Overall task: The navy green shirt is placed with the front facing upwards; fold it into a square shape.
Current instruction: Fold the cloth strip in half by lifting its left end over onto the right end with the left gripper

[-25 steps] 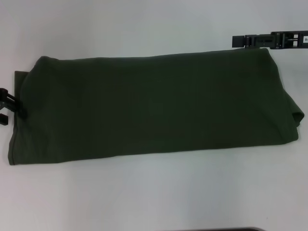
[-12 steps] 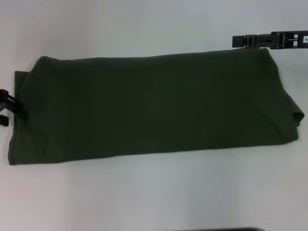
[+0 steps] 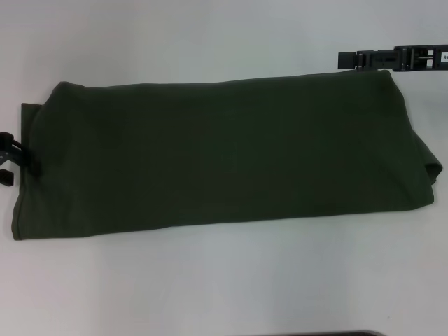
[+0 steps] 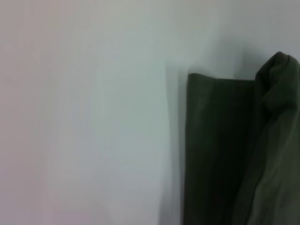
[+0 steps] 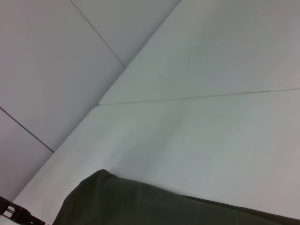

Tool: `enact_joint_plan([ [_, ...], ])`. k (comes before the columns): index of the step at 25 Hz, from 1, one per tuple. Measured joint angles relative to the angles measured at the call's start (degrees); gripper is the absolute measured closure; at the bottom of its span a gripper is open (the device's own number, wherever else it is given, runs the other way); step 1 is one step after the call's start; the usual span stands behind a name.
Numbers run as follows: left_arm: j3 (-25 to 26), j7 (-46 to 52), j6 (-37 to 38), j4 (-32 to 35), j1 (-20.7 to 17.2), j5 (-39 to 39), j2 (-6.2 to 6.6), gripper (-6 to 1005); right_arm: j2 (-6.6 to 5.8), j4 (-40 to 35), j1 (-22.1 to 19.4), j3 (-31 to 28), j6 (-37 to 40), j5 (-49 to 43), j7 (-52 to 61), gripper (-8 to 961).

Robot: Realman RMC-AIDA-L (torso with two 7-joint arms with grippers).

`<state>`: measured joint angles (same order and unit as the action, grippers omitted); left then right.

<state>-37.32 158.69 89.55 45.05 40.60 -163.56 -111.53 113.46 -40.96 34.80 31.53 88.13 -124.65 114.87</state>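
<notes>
The navy green shirt is seen lying flat on the white desk, folded lengthwise into a long band that runs from the left edge of the head view to its right edge. No lettering or collar is shown on the upper face; only plain dark olive cloth is visible. At its left end a lower layer is left sticking out slightly beyond the upper fold, and at its right end the cloth is bunched into a rounded corner.

The left gripper is found at the shirt's left end, just beside or touching the edge of the cloth; its jaws are partly open. In the left wrist view the folded edge of the shirt is shown against the desk.

The right gripper is held by the far right corner of the shirt, stretched out level, and the state of its jaws cannot be told.
</notes>
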Motion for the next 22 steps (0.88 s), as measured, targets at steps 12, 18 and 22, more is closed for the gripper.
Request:
enact_joint_plan([
  [12,-0.1,0.0,-0.5,-0.8,0.1,0.0,0.09,465,0.00,0.0,0.0,-0.1,0.0,-0.1,0.0,150],
  [18,-0.1,0.0,-0.5,-0.8,0.3,0.0,0.06,465,0.00,0.0,0.0,-0.2,0.0,-0.2,0.0,150],
  [22,-0.1,0.0,-0.6,-1.0,0.4,0.0,-0.09,465,0.00,0.0,0.0,-0.2,0.0,-0.2,0.0,150],
])
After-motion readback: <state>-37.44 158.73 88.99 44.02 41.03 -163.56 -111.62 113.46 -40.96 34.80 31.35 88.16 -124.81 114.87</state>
